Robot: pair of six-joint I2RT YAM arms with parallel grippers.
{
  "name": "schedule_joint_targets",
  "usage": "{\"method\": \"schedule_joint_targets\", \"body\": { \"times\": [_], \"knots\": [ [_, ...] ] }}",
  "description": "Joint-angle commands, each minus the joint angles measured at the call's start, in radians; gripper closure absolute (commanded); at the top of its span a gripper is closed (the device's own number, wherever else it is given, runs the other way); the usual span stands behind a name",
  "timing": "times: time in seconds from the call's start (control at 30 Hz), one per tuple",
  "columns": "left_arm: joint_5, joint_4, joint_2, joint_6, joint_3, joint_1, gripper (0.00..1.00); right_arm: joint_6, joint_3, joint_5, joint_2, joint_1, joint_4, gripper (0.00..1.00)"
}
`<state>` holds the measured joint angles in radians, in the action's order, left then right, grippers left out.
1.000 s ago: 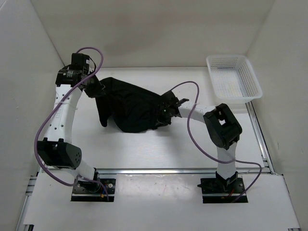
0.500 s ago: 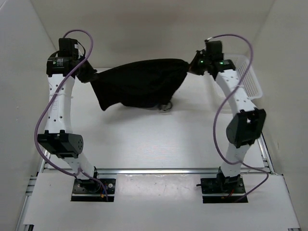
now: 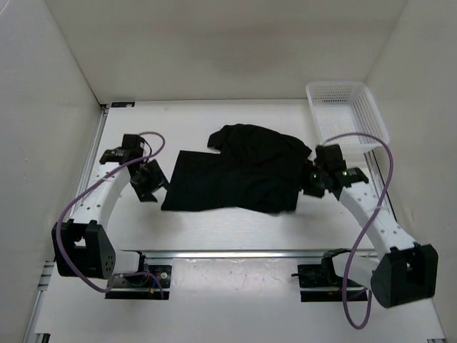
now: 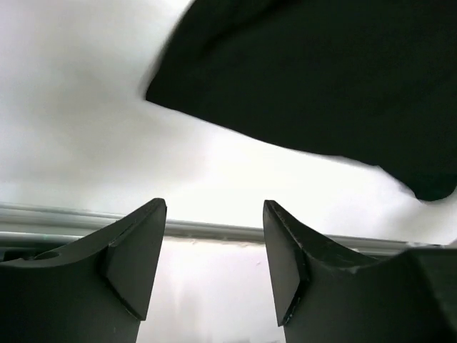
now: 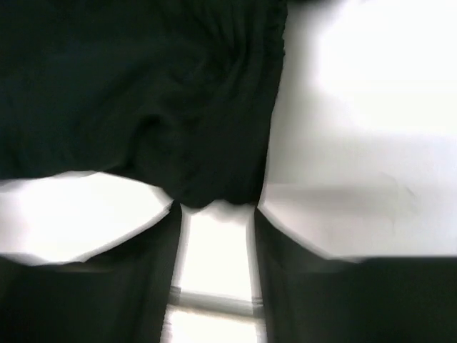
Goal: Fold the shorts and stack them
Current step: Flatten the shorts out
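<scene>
Both arms are letting go. A moment ago they were holding the shorts (image 3: 239, 171) stretched in the air between them, one end pinched in each. Now the cloth is lying spread on the table (image 3: 214, 232), and the arms are sitting lower and nearer the front.

The left gripper (image 4: 214, 207) is standing wide with nothing between its fingers. The nearest corner of the shorts is lying just ahead of its tips and clear of them, with bare table in between.

The right gripper (image 5: 214, 211) is also showing a parted gap, with white table visible through it. The hem is drooping right down to its fingertips, and I cannot tell whether it is brushing them. Nothing looks pinched.

The garment is reaching from one tool to the other. It is lying fairly flat in front of the left one, but it is rumpled and lapping over itself ahead of the right one, on the side toward the basket (image 3: 346, 118).

To my eye this is the laying-out step finishing, not a fold. The shorts are opened out and released, so the folding is only now becoming possible. That bunched part probably needs smoothing first, or the fold will come out crooked.
</scene>
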<state>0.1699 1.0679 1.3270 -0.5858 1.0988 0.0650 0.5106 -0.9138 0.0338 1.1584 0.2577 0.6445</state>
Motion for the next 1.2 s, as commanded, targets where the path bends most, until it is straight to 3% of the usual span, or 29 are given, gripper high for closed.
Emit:
{"method": "schedule_joint_targets", "body": {
  "times": [0.0,0.03,0.2,0.27,0.3,0.33,0.37,0.43,0.57,0.7,0.97,1.1,1.17],
  "knots": [
    [0.027,-0.089,-0.045,-0.019,-0.071,0.002,0.32,0.038,0.111,-0.078,-0.185,0.006,-0.008,0.44],
    [0.014,-0.089,-0.035,-0.029,-0.071,0.002,0.32,0.060,0.112,-0.078,-0.203,0.006,0.001,0.44],
    [-0.023,-0.069,-0.026,-0.020,-0.051,0.012,0.40,0.089,0.112,-0.009,-0.187,-0.003,0.076,0.65],
    [-0.038,-0.080,-0.017,-0.020,-0.078,0.012,0.39,0.104,0.164,0.052,-0.187,-0.003,0.076,0.67],
    [-0.038,-0.089,-0.017,-0.020,-0.092,0.012,0.37,0.133,0.186,0.084,-0.187,-0.003,0.076,0.66],
    [-0.038,-0.104,0.007,-0.031,-0.121,0.012,0.25,0.152,0.240,0.119,-0.198,-0.003,0.035,0.52],
    [-0.038,-0.121,0.024,-0.045,-0.134,0.012,0.20,0.179,0.263,0.148,-0.198,-0.003,0.015,0.47],
    [-0.029,-0.169,0.105,-0.045,-0.143,0.021,0.18,0.253,0.317,0.212,-0.186,-0.003,-0.052,0.40],
    [-0.067,-0.206,0.247,-0.055,-0.143,0.032,0.18,0.322,0.361,0.222,-0.141,-0.043,-0.155,0.40],
    [-0.108,-0.227,0.322,-0.055,-0.110,0.041,0.32,0.309,0.372,0.167,-0.068,-0.055,-0.217,0.43],
    [-0.138,-0.227,0.399,-0.055,-0.066,0.050,0.88,0.198,0.300,0.031,0.089,-0.064,-0.226,0.44],
    [-0.127,-0.227,0.351,-0.055,-0.066,0.050,0.90,0.189,0.286,0.031,0.098,-0.064,-0.235,0.44],
    [-0.118,-0.218,0.325,-0.055,-0.066,0.050,0.90,0.180,0.286,0.041,0.098,-0.064,-0.270,0.51]
  ]
}}
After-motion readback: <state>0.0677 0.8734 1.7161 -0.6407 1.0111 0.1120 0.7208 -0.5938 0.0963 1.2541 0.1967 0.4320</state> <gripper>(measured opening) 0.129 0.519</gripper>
